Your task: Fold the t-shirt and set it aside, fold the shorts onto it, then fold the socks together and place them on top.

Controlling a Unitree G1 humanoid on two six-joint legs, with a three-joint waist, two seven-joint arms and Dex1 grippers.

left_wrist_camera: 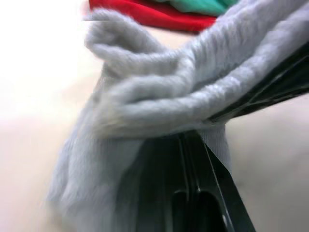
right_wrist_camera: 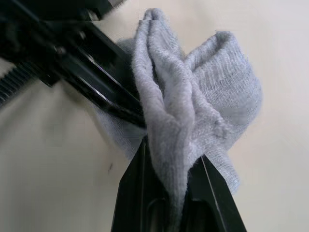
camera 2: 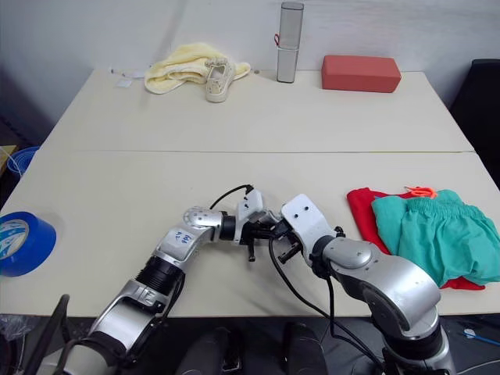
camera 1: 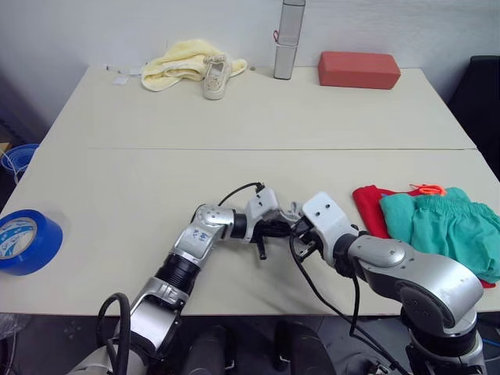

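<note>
Socks [right_wrist_camera: 193, 121] are pinched between both grippers, left gripper [left_wrist_camera: 193, 145] and right gripper [right_wrist_camera: 166, 169] each clenched on the bundle, keeping the pair together.

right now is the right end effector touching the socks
Touching. The right wrist view shows the right end effector with its two black fingers closed on a fold of the grey socks, knit bulging between them.

Bright, even overhead light, soft shadows.
Washed-out glare and close-up blur around the socks [left_wrist_camera: 159, 92] at the left wrist.
</note>
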